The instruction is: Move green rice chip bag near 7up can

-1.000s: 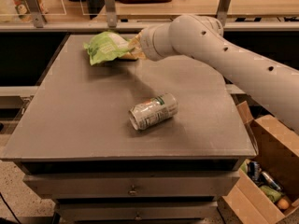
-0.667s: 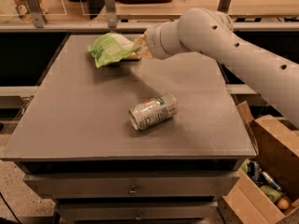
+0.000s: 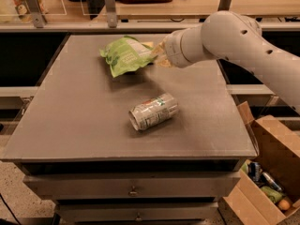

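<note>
The green rice chip bag, light-green crinkled foil, hangs just above the far middle of the grey table, casting a shadow under it. My gripper holds its right edge; the white arm reaches in from the right. The 7up can, silvery with green and red marks, lies on its side near the table's middle, below and a little right of the bag, apart from it.
A cardboard box with cans and other items stands on the floor at the lower right. A shelf with posts runs behind the table. Drawers sit under the tabletop.
The gripper with the bag has moved right and a little toward the front, closer to the can. The can has not moved.
</note>
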### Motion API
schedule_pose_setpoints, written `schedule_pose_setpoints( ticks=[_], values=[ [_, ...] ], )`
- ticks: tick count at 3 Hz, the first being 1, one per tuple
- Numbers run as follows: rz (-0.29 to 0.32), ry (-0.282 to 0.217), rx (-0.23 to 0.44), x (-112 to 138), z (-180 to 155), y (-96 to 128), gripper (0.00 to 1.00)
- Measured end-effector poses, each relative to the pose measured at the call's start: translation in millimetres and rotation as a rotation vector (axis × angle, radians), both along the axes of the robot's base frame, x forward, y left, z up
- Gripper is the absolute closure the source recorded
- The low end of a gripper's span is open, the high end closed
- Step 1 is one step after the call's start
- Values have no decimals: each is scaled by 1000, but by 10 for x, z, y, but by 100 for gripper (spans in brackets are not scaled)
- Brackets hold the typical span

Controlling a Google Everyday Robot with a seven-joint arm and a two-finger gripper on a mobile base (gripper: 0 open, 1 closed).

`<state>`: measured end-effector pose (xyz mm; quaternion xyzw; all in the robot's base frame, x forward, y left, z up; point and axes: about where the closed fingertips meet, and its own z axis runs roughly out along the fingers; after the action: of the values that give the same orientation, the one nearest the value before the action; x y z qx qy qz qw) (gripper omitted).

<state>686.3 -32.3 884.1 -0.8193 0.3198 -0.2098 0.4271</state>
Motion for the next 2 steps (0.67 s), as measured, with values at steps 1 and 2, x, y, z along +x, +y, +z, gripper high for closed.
schedule_pose_setpoints(
  ticks=[1, 2],
  values=[
    [0, 0, 0, 0, 0, 1, 100],
    [-12, 9, 0, -139, 0, -77, 100]
  ],
)
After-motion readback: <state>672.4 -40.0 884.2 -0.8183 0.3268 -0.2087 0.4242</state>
